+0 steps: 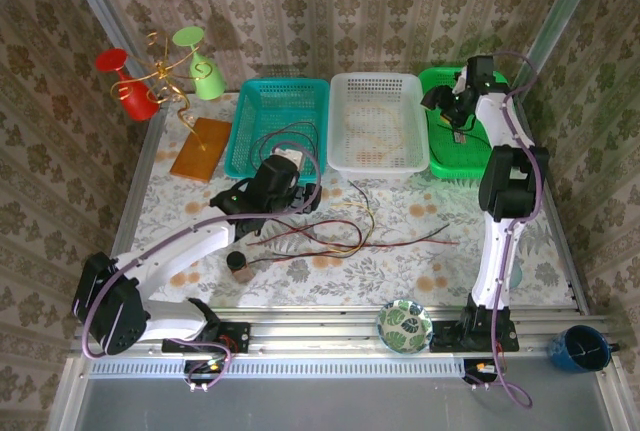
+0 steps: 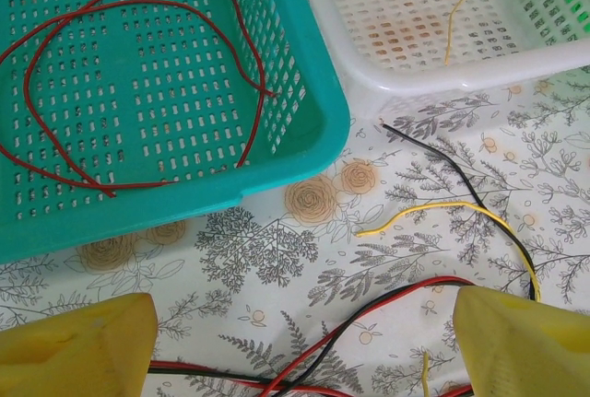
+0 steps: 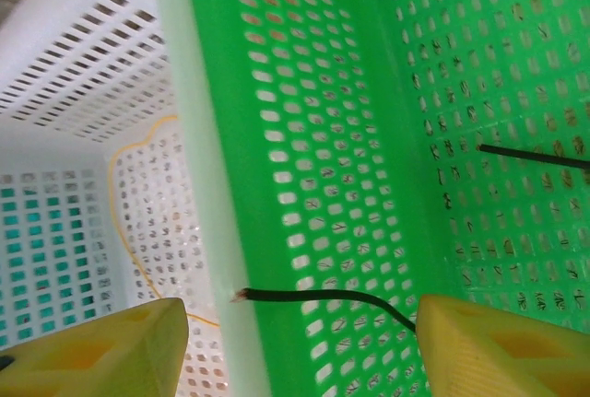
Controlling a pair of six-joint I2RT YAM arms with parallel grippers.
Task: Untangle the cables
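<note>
My left claw (image 2: pixel 300 346) hangs open over the table (image 1: pixel 560 246), just off the near wall of the teal basket (image 2: pixel 318 134). The loose cables (image 1: pixel 335 236) sprawl mid-table beneath it and off to its right, with bare cloth beyond them toward the right edge. A red cable (image 2: pixel 249 75) coils inside the teal basket, and a yellow cable (image 2: pixel 449 29) lies in the white basket (image 2: pixel 442 75). My right claw (image 3: pixel 300 342) stands open over the green basket (image 3: pixel 207 139) at the far right corner, close to its left wall, with a black cable (image 3: pixel 323 295) lying below its jaws.
</note>
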